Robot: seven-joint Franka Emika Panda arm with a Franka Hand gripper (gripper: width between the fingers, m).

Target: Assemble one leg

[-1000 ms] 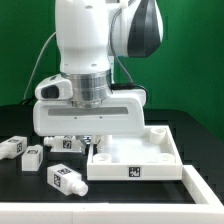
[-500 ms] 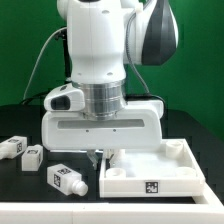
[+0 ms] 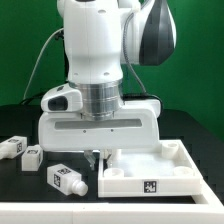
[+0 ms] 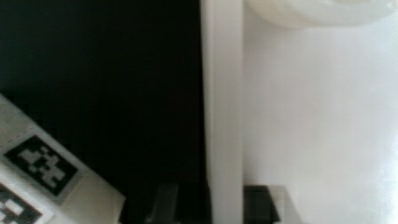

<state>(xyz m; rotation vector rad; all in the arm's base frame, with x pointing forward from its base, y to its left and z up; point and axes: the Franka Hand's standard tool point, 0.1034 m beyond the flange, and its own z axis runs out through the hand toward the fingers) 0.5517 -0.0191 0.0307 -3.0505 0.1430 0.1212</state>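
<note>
Leg (image 3: 65, 180) left lying on side on dark counter (image 3: 20, 200), not held, well clear of fingers (image 4: 164, 204), toward exterior view's left of them. Two other legs (image 3: 12, 146) lie farther out on same side. Fingers set astride raised wall of white panel (image 3: 125, 182), likely so panel can be positioned before leg is fitted. Clamped or loose cannot be told.

No words, brands or numbers can be read. The only signs are black-and-white square marker tags. In the exterior view they sit on a leg (image 3: 65, 181), a second leg (image 3: 12, 147), a third leg (image 3: 33, 156) and the front edge of a white panel (image 3: 152, 186). In the wrist view they sit on an unidentifiable white piece (image 4: 39, 165).
</note>
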